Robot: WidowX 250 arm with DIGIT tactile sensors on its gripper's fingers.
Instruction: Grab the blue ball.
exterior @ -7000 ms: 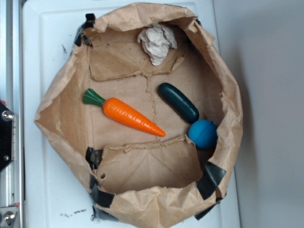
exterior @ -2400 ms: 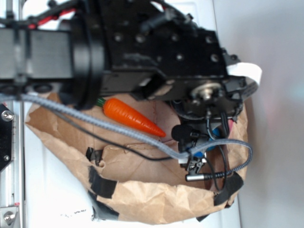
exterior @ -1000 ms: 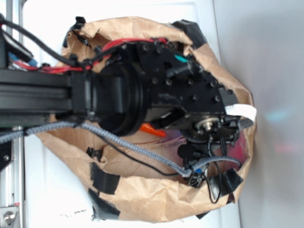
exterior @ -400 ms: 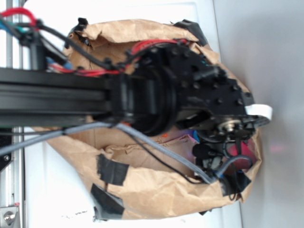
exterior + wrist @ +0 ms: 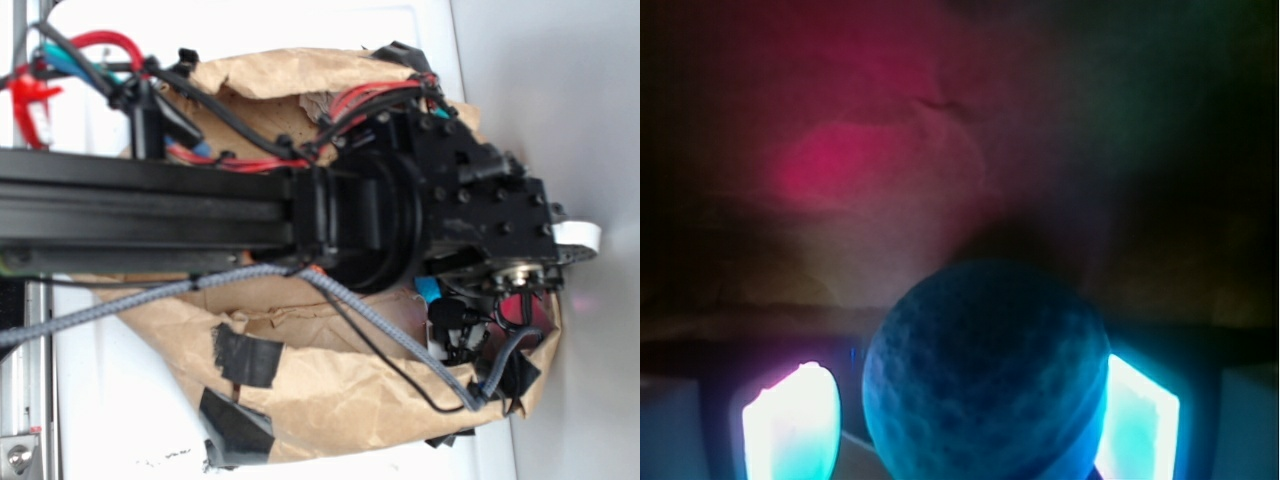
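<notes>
While the wrist view is dim, the blue ball sits between the gripper fingers, apparently clamped from both sides.

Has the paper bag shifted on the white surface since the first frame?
Yes. The paper bag has shifted toward the right edge of the white surface.

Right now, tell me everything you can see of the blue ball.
The blue ball is a small round teal-blue ball with a matte, dimpled surface. In the wrist view it fills the lower middle, sitting between the two glowing fingers of the gripper; whether they touch it is unclear. Behind it lies dim brown paper under a reddish glow. In the exterior view the arm hides it almost entirely.
</notes>
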